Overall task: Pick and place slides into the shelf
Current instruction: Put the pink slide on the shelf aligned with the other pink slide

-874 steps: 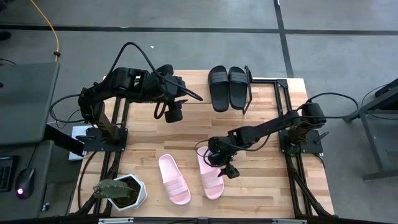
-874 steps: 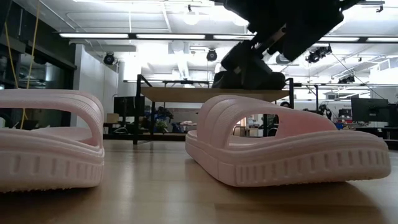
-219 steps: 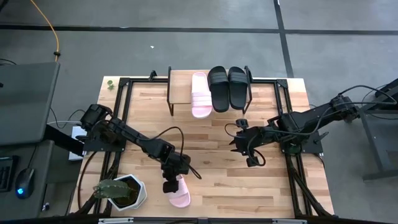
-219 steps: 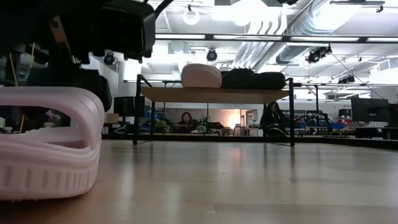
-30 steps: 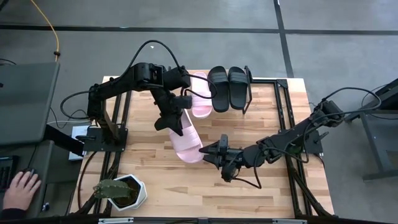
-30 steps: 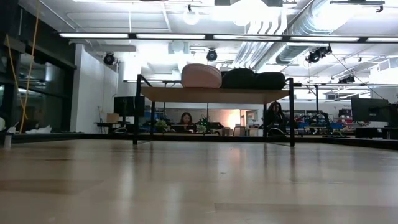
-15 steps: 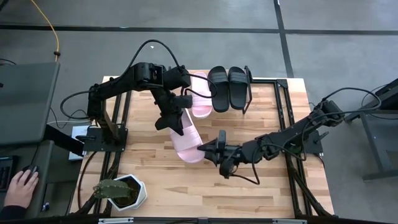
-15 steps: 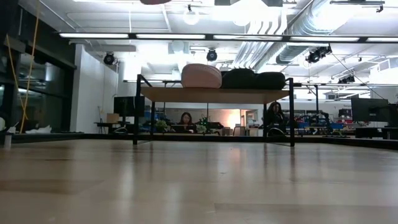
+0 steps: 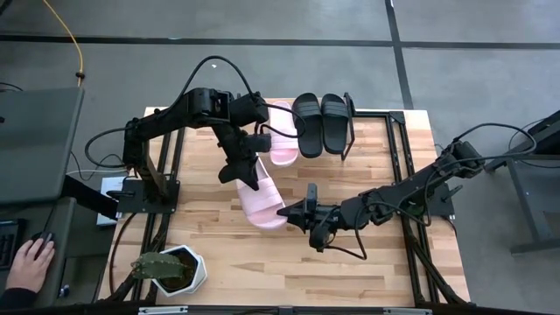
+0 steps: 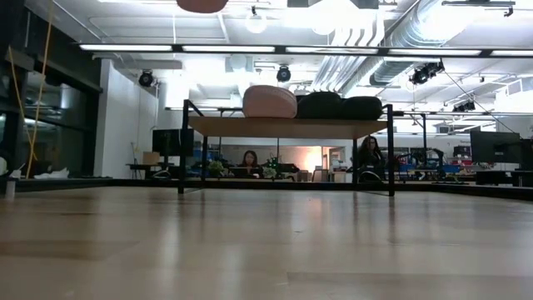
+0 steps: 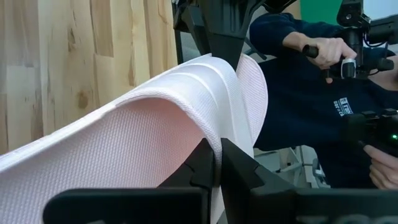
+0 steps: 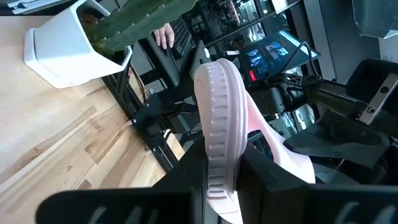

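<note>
My two grippers hold one pale pink slide (image 9: 264,199) in the air over the table's middle. My left gripper (image 9: 248,178) is shut on the slide's strap at its far end. My right gripper (image 9: 287,213) is shut on its near end. The slide's underside shows at the very top of the low view (image 10: 201,4). On the shelf (image 9: 254,122) at the table's far edge lie another pink slide (image 9: 280,133) and two black slides (image 9: 308,122), (image 9: 335,121), soles down on its top board (image 10: 287,127). My left gripper pinches the edge of the ribbed strap (image 11: 211,134) between its two fingers, coming from above. The slide hangs tilted below it, clear of the table. My right gripper has the sole's near end (image 12: 217,149) between its two fingers (image 12: 186,180), across the sole's thickness. It reaches in about level from the table's right.
A cactus in a white pot (image 9: 171,269) stands at the near left corner. Black frame rails (image 9: 171,175) run along both sides of the table. A person's hand (image 9: 22,262) rests beside the table at left; another person (image 11: 323,56) holds controllers beyond the table.
My right gripper has moved a little toward the table's left, onto the near end of the held slide. The slide's underside has come into the top of the low view. My left gripper has closed on the slide's strap.
</note>
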